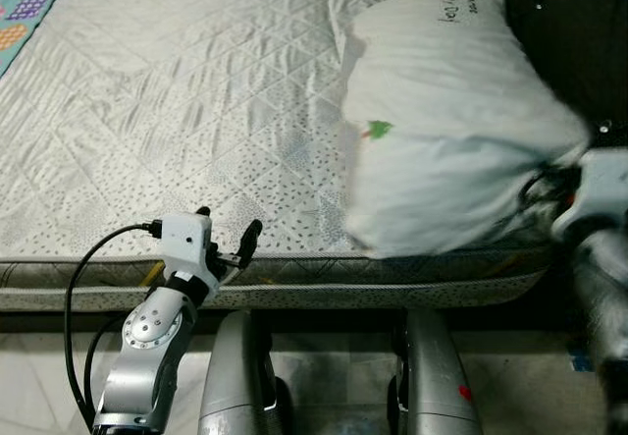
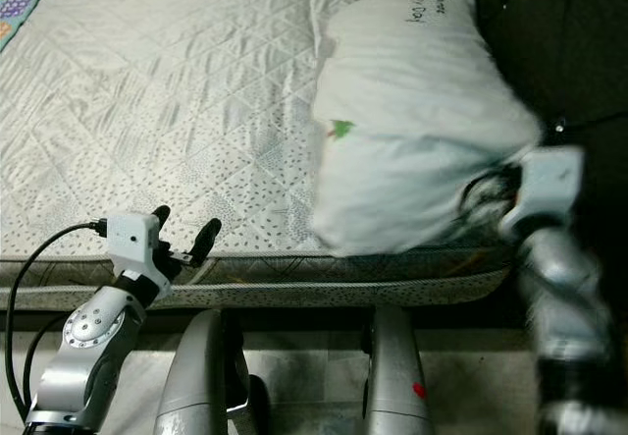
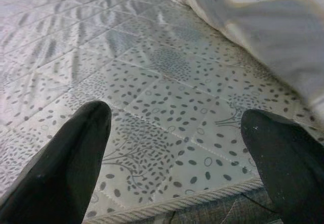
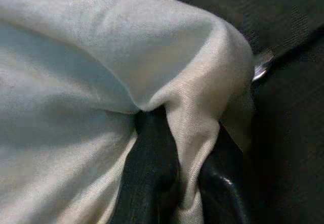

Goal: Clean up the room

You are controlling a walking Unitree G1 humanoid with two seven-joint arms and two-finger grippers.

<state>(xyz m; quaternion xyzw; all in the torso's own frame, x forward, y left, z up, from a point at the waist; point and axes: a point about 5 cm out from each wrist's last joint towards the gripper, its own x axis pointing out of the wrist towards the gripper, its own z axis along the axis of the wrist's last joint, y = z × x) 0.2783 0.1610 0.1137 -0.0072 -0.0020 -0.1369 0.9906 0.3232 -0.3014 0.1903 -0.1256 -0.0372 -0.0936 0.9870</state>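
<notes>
A large white pillow [image 1: 442,131] with a small green and red print and dark lettering lies on the right part of the quilted mattress [image 1: 177,111]. My right gripper [image 4: 187,183] is shut on the pillow's near right corner, with a fold of white cloth pinched between its black fingers [image 4: 152,178]. That arm [image 1: 589,219] reaches in from the right and looks blurred. My left gripper [image 1: 228,237] hovers open over the mattress's front edge, left of the pillow, its fingertips [image 3: 66,153] spread wide with nothing between them.
The mattress's piped front edge [image 1: 294,283] runs across just before my legs [image 1: 235,376]. A colourful play mat [image 1: 25,8] shows at the far left. A dark padded headboard with shiny buttons stands at the right end of the bed. A tiled floor [image 1: 39,376] is below.
</notes>
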